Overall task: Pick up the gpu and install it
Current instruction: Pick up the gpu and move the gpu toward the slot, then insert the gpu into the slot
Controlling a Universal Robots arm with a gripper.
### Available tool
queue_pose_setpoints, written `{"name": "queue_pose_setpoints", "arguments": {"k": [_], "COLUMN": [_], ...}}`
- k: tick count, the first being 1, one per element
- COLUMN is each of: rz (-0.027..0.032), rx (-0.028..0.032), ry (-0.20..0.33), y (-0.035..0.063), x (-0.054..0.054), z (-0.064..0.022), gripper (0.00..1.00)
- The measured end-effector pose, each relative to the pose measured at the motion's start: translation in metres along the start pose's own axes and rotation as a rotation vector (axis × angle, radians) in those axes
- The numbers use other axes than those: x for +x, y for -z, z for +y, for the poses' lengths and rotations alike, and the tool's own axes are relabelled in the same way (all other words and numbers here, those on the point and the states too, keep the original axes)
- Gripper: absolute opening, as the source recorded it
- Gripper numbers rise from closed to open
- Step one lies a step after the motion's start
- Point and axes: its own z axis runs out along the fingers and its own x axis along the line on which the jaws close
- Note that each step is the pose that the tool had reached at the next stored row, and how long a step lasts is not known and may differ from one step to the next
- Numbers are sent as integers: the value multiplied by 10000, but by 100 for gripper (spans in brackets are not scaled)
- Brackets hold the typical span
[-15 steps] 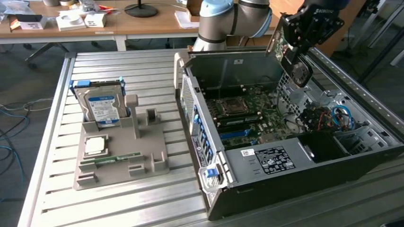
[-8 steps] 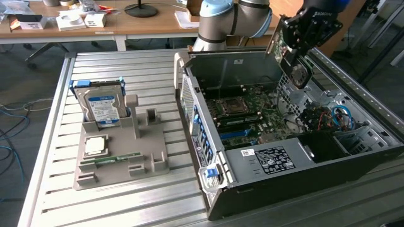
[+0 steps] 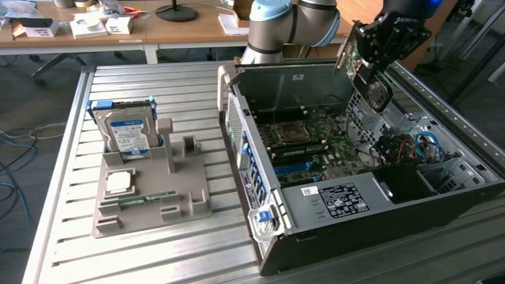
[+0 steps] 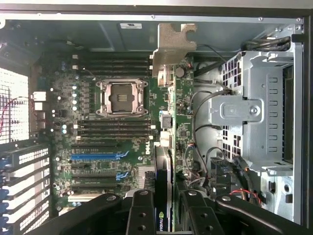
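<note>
My gripper (image 3: pixel 369 62) hangs over the far right part of the open computer case (image 3: pixel 316 236), shut on the gpu (image 3: pixel 378 93), a dark card held on edge above the motherboard (image 3: pixel 316 148). In the wrist view the gpu (image 4: pixel 165 161) runs edge-on away from the gripper (image 4: pixel 164 198), and its pale metal bracket (image 4: pixel 172 46) points towards the case's rear wall. The black fingers (image 4: pixel 141 210) press on both sides of the card. The card is clear of the board; the blue slot (image 4: pixel 95 157) lies off to one side of it.
A bare CPU socket (image 4: pixel 122 98) sits mid-board, and a metal drive cage (image 4: pixel 254 107) with loose cables fills the case's other side. On the slatted table, a grey fixture (image 3: pixel 150 201) carries a hard drive (image 3: pixel 130 133), a processor and a memory stick. A desk stands behind.
</note>
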Motion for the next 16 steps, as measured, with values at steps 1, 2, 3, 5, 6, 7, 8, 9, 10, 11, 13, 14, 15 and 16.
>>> {"name": "queue_pose_setpoints", "arguments": {"k": [1,2,3,5,6,7,8,9,10,11,13,14,15,16], "rz": [0,0,-1,-1,-1,0,-1,0,0,-1,0,0,0,3], "rx": [1,0,0,-1,-1,-1,-1,-1,-1,0,-1,1,0,0], "ry": [-1,-1,-1,-1,-2,-1,-1,-1,-1,-1,-1,-1,15,61], "y": [0,0,0,0,0,0,0,0,0,0,0,0,0,0], "x": [0,0,0,0,0,0,0,0,0,0,0,0,0,1], "z": [0,-1,-1,-1,-1,-1,0,-1,-1,-1,-1,-1,-1,-1], "gripper": [27,27,27,27,27,27,27,27,27,27,27,27,27,27]}}
